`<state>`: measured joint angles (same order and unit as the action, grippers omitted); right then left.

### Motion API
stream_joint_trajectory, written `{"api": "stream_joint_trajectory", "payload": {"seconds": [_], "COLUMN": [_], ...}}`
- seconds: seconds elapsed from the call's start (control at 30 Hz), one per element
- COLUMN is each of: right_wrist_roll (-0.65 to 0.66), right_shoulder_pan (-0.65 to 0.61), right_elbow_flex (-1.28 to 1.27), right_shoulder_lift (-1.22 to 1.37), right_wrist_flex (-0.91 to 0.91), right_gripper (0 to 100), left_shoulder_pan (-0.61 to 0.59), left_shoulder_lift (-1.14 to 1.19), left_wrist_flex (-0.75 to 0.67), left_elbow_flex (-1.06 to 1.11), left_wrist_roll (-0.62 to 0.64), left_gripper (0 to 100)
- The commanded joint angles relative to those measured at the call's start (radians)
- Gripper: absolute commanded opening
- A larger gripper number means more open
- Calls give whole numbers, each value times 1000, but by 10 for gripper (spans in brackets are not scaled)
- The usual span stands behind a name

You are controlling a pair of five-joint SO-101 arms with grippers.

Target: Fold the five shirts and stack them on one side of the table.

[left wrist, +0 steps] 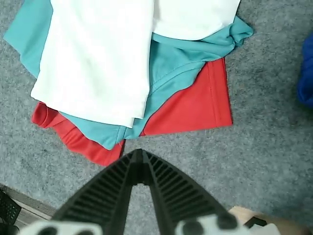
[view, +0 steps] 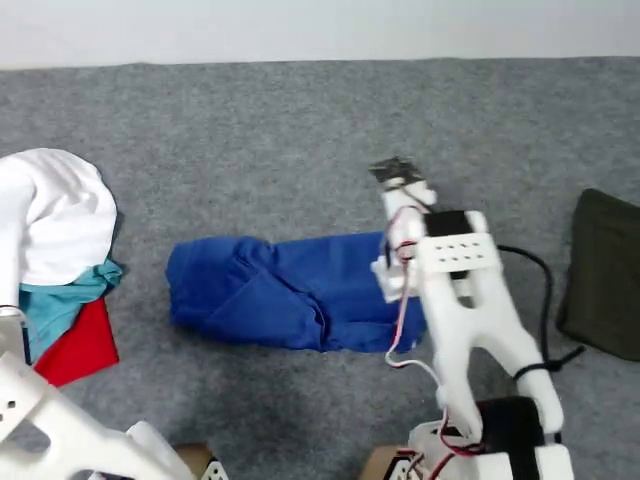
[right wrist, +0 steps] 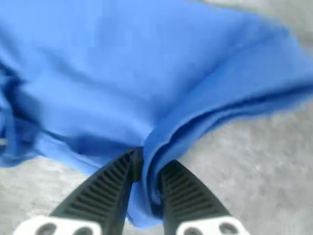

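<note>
A blue shirt (view: 280,290) lies partly folded across the middle of the grey mat. My right gripper (right wrist: 145,164) is shut on a fold of the blue shirt (right wrist: 146,73); in the high view the right gripper (view: 388,272) is at the shirt's right end. At the left edge lies a loose pile: a white shirt (view: 55,215) on a teal shirt (view: 60,300) on a red shirt (view: 85,345). My left gripper (left wrist: 140,155) is shut and holds nothing, well above the mat and short of the red shirt (left wrist: 190,110), the teal shirt (left wrist: 181,61) and the white shirt (left wrist: 98,63).
A folded dark green shirt (view: 605,275) rests at the right edge of the table. The left arm (view: 45,420) stands at the near left corner. The grey mat (view: 300,120) is bare behind the blue shirt. A brown block (left wrist: 254,220) sits beside the left arm's base.
</note>
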<state>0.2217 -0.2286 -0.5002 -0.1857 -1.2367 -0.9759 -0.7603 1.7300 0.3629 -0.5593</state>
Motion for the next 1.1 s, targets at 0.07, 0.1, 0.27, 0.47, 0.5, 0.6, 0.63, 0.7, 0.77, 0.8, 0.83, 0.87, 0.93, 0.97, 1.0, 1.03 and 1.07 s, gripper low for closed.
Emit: {"api": "stream_joint_trajectory", "payload": {"seconds": [0.07, 0.1, 0.27, 0.47, 0.5, 0.6, 0.63, 0.7, 0.77, 0.8, 0.83, 0.87, 0.93, 0.97, 1.0, 1.03, 1.07], "right_wrist_roll": [0, 0, 0, 0, 0, 15, 28, 41, 41, 41, 41, 41, 41, 41, 41, 41, 41], "right_shoulder_pan": [-179, -211, -361, -515, -538, -607, -630, -664, -685, -694, -700, -708, -727, -734, -743, -750, -753], "right_elbow_flex": [187, 222, 414, 694, 746, 922, 979, 1097, 1214, 1272, 1330, 1390, 1507, 1564, 1614, 1662, 1706], "right_shoulder_lift": [-38, -24, 148, 446, 495, 644, 691, 785, 875, 917, 957, 993, 1064, 1096, 1127, 1159, 1190], "right_wrist_flex": [1, 1, -7, -35, -44, -94, -114, -154, -194, -219, -243, -272, -329, -355, -375, -392, -406], "right_gripper": [10, 10, 10, 10, 10, 10, 10, 10, 10, 10, 10, 10, 10, 10, 10, 10, 10], "left_shoulder_pan": [3, 2, 2, 0, 0, 0, 0, 0, -25, -43, -63, -83, -115, -129, -140, -144, -146], "left_shoulder_lift": [-18, -18, -18, -18, -18, -18, -18, -20, -20, -20, -20, -20, -20, -18, -18, -18, -18], "left_wrist_flex": [21, 21, 21, 21, 21, 21, 21, 21, 21, 21, 21, 20, 8, 0, -8, -14, -15], "left_elbow_flex": [-5, -5, -5, -4, -4, -1, 7, 33, 59, 68, 76, 84, 101, 110, 116, 122, 122], "left_wrist_roll": [-2, -2, -2, 0, 0, 0, 0, 0, 0, 0, -2, -2, -2, -2, -2, -2, -2], "left_gripper": [4, 4, 4, 3, 3, 3, 3, 3, 3, 3, 3, 3, 3, 3, 3, 3, 3]}}
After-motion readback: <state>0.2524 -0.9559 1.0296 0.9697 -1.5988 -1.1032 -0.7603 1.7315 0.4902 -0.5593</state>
